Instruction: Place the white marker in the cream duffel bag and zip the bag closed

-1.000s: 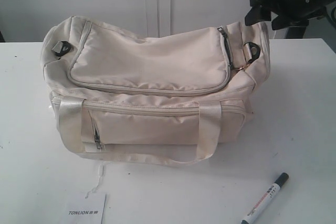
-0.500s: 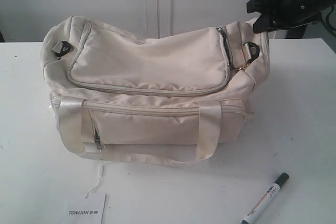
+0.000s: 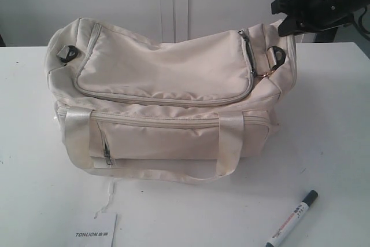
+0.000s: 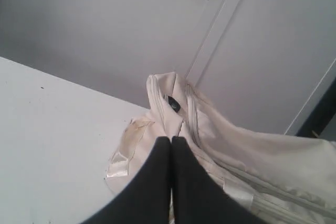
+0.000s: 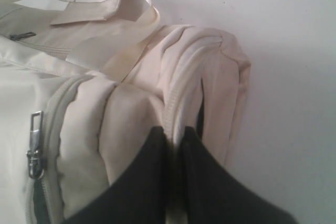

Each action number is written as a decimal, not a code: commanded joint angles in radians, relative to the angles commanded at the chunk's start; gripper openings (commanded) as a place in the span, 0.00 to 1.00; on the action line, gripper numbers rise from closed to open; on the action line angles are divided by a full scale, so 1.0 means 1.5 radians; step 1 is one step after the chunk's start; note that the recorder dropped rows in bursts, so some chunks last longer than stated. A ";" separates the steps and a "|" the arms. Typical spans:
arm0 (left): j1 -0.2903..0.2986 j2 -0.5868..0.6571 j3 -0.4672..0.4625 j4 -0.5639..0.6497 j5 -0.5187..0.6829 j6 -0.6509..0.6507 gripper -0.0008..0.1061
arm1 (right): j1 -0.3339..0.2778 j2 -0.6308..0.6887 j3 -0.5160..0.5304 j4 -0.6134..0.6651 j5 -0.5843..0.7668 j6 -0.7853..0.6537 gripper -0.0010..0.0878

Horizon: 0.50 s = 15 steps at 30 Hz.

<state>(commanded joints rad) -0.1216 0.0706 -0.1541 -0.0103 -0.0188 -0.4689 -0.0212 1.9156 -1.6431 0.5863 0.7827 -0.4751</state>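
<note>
A flat white card (image 3: 95, 231) printed "TONLION" in dark capitals is lying at the bottom edge of the frame, left of centre, on the white counter (image 3: 335, 131). The white marker (image 3: 293, 219) is resting in the lower right corner, slanting up to the right, well apart from the bag. Its black cap is pointing toward the upper right, and the red and black printing on its slim barrel is too small to read.

The cream duffel bag (image 3: 167, 85) is filling the middle of the frame. It is soft, wrinkled fabric with shiny, satin-like strap handles (image 3: 230, 143), a zipped front pocket and a curved zipped top flap. A dark ring (image 3: 279, 55) and a small gold clasp (image 3: 265, 75) are showing at its right end. In the right wrist view a metal zipper pull (image 5: 34, 150) is hanging along the seam.

The right gripper (image 3: 284, 20) is sitting at the bag's upper right end, its black jaws (image 5: 173, 135) pinching a raised ridge of the bag's fabric. The left gripper (image 4: 171, 142) is held level, well back from the bag, its jaws pressed together on nothing.
</note>
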 joint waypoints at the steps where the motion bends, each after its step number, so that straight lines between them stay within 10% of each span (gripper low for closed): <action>1: 0.000 0.013 -0.014 0.007 0.013 0.000 0.01 | 0.000 0.000 0.000 0.000 0.000 0.000 0.01; 15: -0.001 0.302 -0.201 0.018 0.183 0.168 0.01 | 0.000 0.000 0.000 0.000 -0.002 0.000 0.01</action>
<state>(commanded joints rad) -0.1236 0.5243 -0.4558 0.0166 0.2558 -0.2165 -0.0212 1.9156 -1.6431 0.5863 0.7804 -0.4751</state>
